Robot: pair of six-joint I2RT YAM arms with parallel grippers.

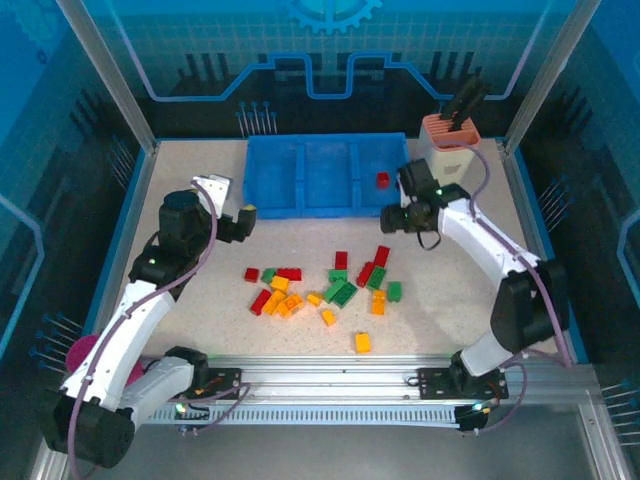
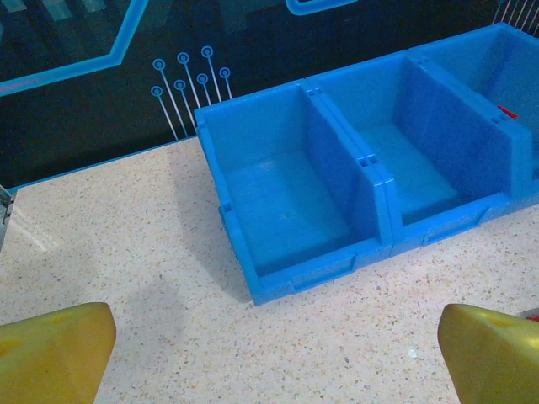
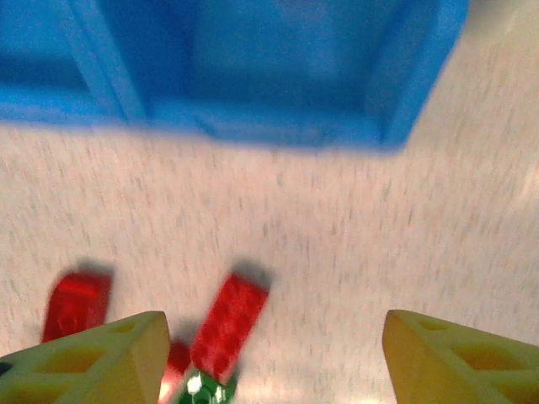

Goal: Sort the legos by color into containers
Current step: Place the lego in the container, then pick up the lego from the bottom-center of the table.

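Right gripper (image 3: 271,349) hangs empty, jaws apart, just before the blue tray (image 1: 300,210) — a red brick (image 3: 229,326) lies just beneath it, long axis slanting toward the tray, at the edge of the scattered legos (image 1: 330,285) — while the left gripper (image 2: 274,349), spread wide, sits farther off.

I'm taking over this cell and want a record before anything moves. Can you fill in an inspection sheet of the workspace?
Surface: speckled beige table; no spills seen.
Job's things: blue tray with three compartments at the far side. One red brick lies in its right compartment; the left and middle ones are bare. Loose bricks, red, green and orange, lie mid-table, with one orange brick apart, nearer the arms.
Clutter: peach holder with black tools, right of the tray; pink thing by the left arm, partly hidden.
Grippers: left gripper open, facing the tray; right gripper open, nothing between its fingers.
Cables: purple cables along both arms.
Surroundings: blue-lit panels, metal frame.
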